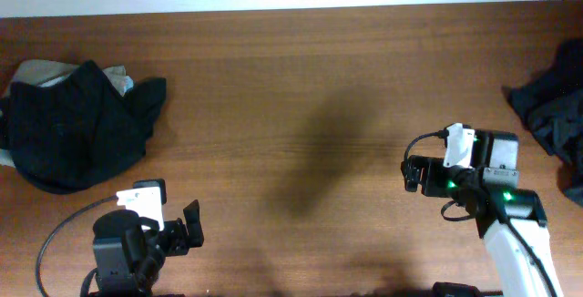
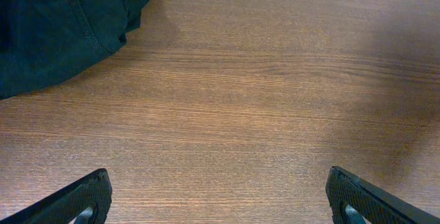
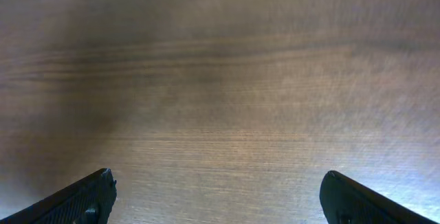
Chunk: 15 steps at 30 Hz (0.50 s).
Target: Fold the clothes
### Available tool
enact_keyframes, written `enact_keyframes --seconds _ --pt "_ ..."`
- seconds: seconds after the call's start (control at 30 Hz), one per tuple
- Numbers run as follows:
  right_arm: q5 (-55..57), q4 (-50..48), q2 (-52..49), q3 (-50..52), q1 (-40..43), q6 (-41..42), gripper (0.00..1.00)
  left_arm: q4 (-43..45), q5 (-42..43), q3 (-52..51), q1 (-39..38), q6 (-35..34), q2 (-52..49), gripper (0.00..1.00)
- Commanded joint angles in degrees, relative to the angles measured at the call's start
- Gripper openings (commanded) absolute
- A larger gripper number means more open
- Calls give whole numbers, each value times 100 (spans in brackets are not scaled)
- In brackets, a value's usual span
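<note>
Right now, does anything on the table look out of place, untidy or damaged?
Two things. A black garment lies crumpled at the left of the table, pale cloth under it showing at the top; a second dark garment sits bunched at the right edge, partly out of view. Neither is spread flat. Nothing looks spilled or damaged.

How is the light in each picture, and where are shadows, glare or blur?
Overhead: even light, a shadow across the middle of the table, a washed-out strip along the top edge. Left wrist: sharp grain, shadow at right; the black garment looks very dark. Right wrist: hazy grain, shadow upper left, pale glare lower right.
</note>
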<state>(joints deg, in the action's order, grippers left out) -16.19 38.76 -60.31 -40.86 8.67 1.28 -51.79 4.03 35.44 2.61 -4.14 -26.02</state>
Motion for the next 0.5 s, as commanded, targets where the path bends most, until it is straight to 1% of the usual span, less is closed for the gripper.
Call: enact_keyframes --seconds 0.0,0.07,0.1,0.17,0.27,0.3,0.4,0.47 --pt "-63 -59 1246 33 -42 -992 99 -20 -44 -17 0 -35 28 99" --pt "264 -149 2240 221 -42 -977 99 -20 -44 -17 0 -37 28 99" --pt "431 -345 2767 400 -42 -846 99 -20 -44 -17 0 -35 28 99" --pt "522 -887 3906 955 -42 -809 99 -20 -44 -17 0 -37 28 99" --pt "527 -1703 5099 1987 -42 -811 99 -20 -44 -17 0 -35 28 99" --pt "505 -2144 5462 2420 -44 -809 99 -20 -44 -17 0 -35 28 99" --pt "514 -3067 5989 3156 -46 -813 99 -20 -44 -17 0 -37 28 99" --pt "625 -3794 6013 3595 -48 -820 99 -20 -44 -17 0 -37 28 99"
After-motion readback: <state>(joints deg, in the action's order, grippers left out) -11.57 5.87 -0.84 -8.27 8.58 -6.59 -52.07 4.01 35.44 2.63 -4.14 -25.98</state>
